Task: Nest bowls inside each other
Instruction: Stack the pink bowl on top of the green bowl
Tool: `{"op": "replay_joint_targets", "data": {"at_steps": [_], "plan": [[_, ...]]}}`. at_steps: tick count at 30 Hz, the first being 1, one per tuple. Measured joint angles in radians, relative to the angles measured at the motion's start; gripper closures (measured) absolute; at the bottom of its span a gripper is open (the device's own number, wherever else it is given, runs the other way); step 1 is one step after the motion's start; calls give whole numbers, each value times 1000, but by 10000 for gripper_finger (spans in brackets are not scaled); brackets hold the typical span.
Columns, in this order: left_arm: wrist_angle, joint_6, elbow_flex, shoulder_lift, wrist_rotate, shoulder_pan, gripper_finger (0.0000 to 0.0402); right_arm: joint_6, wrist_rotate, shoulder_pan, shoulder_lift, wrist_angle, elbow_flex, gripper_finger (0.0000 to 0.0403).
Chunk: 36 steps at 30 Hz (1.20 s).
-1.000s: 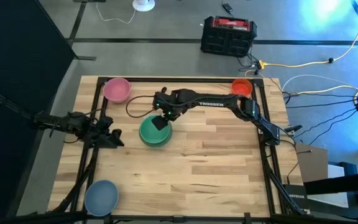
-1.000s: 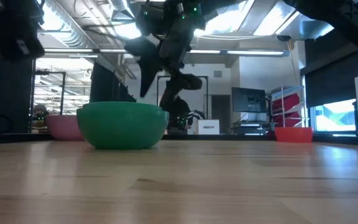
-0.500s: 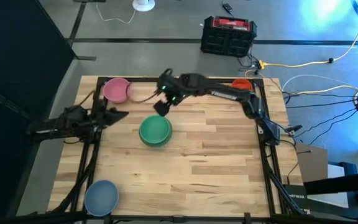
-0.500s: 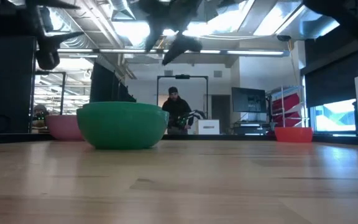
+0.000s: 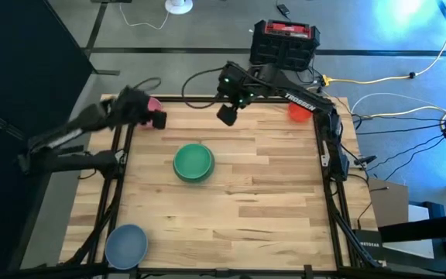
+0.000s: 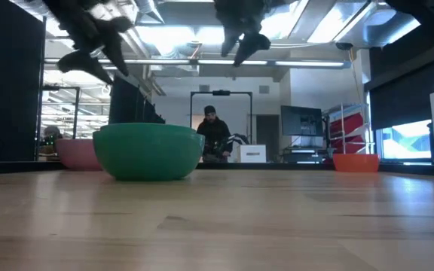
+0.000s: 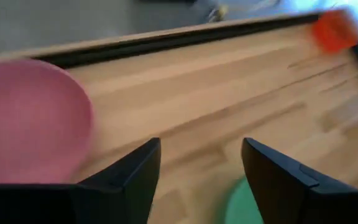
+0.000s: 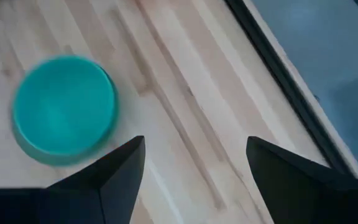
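Note:
A green bowl (image 5: pixel 193 163) stands on its base at the table's middle left; it also shows in the low view (image 6: pixel 149 150) and in the right wrist view (image 8: pixel 64 109). The pink bowl (image 7: pixel 30 118) sits at the far left corner, mostly hidden from above (image 5: pixel 153 102) by my left gripper (image 5: pixel 158 118), which hovers open over its right rim. An orange-red bowl (image 5: pixel 299 112) stands at the far right, partly under my right arm. A light blue bowl (image 5: pixel 125 245) rests at the near left corner. My right gripper (image 5: pixel 228 115) hangs open, high above the far edge, with nothing between its fingers.
Black frame rails (image 5: pixel 118 147) run along the table's left, right and far edges. A black and red case (image 5: pixel 285 43) and cables lie on the floor beyond the far edge. A person (image 6: pixel 211 135) stands far behind the table. The table's right half is bare wood (image 5: pixel 269 194).
My right gripper has risen from over the green bowl and gone toward the far edge and to the right. My left gripper has swung from the table's left edge toward the far edge, up to the pink bowl. The bowls have stayed where they were.

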Motion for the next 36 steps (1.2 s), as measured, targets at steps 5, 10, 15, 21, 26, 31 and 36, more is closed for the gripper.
{"op": "replay_joint_targets", "data": {"at_steps": [5,10,15,21,26,31,36], "plan": [[-268,161,265,291,-7,160,194,-107,17,-34,-23,-88,0,139],[-437,296,373,465,26,254,194,-176,21,-90,-34,-122,0,139],[-455,359,373,541,72,285,194,-224,22,-195,-67,-141,-14,139],[-430,373,334,569,133,300,194,-209,-25,-314,-208,-29,-254,139],[-390,367,261,572,125,303,194,-177,-54,-366,-361,108,-528,139],[-350,362,189,575,118,307,194,-146,-83,-418,-514,244,-801,139],[-309,357,116,578,111,311,194,-114,-111,-467,-662,375,-1068,139]]}}
